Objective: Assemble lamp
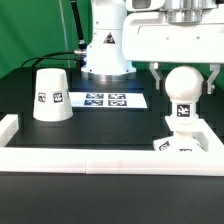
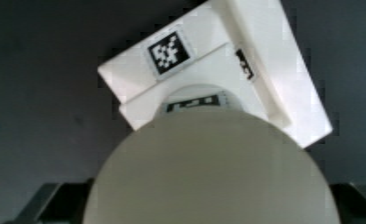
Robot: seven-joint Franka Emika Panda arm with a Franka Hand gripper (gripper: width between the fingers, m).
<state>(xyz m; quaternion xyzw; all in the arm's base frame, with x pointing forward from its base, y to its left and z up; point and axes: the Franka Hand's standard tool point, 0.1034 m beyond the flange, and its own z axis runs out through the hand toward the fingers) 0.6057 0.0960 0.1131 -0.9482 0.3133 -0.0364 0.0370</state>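
Note:
The round white bulb [image 1: 184,84] stands with its tagged stem on the square base block [image 1: 184,142] at the exterior view's right. My gripper [image 1: 185,78] has its fingers on both sides of the bulb's globe and is shut on it. In the wrist view the bulb [image 2: 206,160] fills the foreground, with the base block [image 2: 215,65] beyond it and dark fingertips [image 2: 47,200] at both sides. The conical shade [image 1: 51,97] stands apart on the exterior view's left, wide end down.
The marker board [image 1: 105,99] lies flat on the black table between the shade and the base. A long white border rail [image 1: 80,159] runs along the front, with short arms at each end. The robot's white pedestal [image 1: 107,50] stands behind.

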